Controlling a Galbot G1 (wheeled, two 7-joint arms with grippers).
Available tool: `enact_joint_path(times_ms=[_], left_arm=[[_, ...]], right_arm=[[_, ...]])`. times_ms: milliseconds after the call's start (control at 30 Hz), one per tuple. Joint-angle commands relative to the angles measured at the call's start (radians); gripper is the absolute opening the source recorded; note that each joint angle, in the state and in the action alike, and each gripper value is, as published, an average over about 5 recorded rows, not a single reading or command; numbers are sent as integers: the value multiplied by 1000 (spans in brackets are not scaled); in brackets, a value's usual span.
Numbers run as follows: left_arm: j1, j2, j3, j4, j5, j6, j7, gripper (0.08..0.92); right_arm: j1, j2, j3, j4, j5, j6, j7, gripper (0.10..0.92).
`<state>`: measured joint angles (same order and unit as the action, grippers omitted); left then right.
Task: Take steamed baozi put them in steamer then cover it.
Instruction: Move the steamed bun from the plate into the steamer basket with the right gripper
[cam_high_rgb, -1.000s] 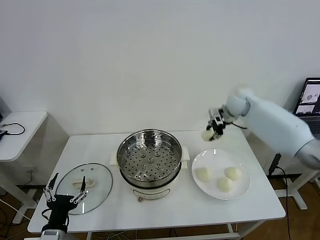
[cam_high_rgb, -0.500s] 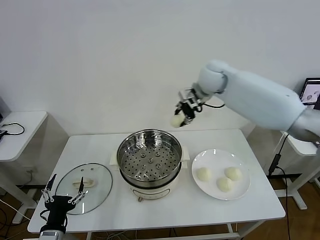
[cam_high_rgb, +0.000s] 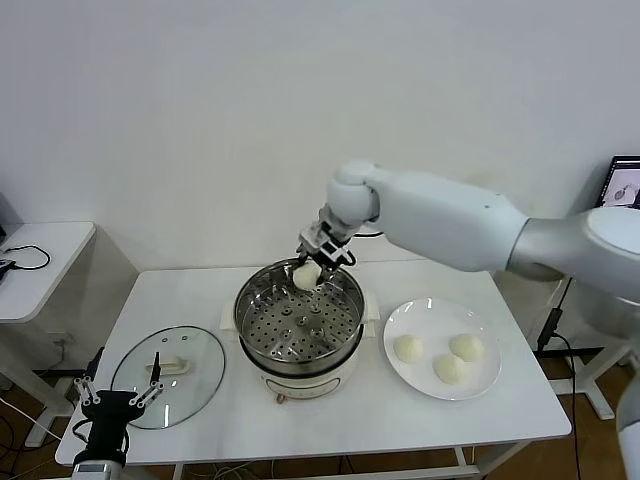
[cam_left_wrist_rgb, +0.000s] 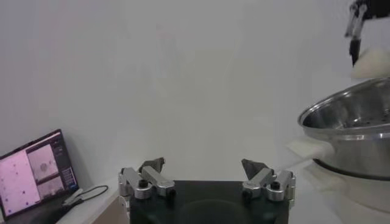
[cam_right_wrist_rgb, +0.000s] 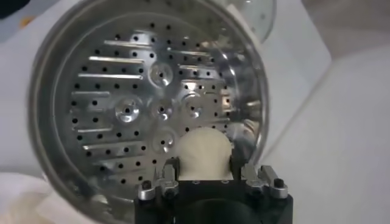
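Note:
My right gripper (cam_high_rgb: 311, 263) is shut on one cream-white baozi (cam_high_rgb: 306, 275) and holds it over the far rim of the steel steamer (cam_high_rgb: 255, 300). In the right wrist view the bun (cam_right_wrist_rgb: 203, 153) sits between the fingers above the perforated floor of the steamer (cam_right_wrist_rgb: 122, 91). Three more baozi (cam_high_rgb: 407, 348) lie on the white plate (cam_high_rgb: 425, 315) to the right. The glass cover (cam_high_rgb: 200, 375) with its cream handle lies flat on the table at the left. My left gripper (cam_high_rgb: 118, 403) is open and empty at the table's front left edge, beside the cover.
The steamer stands on a cream-white pot base (cam_high_rgb: 300, 382) in the middle of the white table (cam_high_rgb: 380, 410). A small side table (cam_high_rgb: 40, 260) with a cable is at the far left. A laptop screen (cam_high_rgb: 624, 195) shows at the far right.
My right arm has carried the baozi leftward from above the plate and brought it over the steamer's far rim. The left gripper has hardly moved.

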<state>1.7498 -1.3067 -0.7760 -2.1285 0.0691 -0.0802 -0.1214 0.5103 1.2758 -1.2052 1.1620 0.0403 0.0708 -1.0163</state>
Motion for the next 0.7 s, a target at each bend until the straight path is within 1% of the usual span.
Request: enact_joint_path(times_ms=[33, 367, 700], left_arm=[[-3, -1, -5, 8, 3, -3, -1, 823], [-5, -3, -5, 3, 6, -5, 0, 823], [-4, -5, -6, -2, 8, -7, 0, 823]], right_arm=[[-68, 66, -33, -114, -179, 221, 86, 521], [-128, 107, 14, -217, -311, 357, 164, 526], [-155, 116, 21, -239, -348, 398, 188, 540]])
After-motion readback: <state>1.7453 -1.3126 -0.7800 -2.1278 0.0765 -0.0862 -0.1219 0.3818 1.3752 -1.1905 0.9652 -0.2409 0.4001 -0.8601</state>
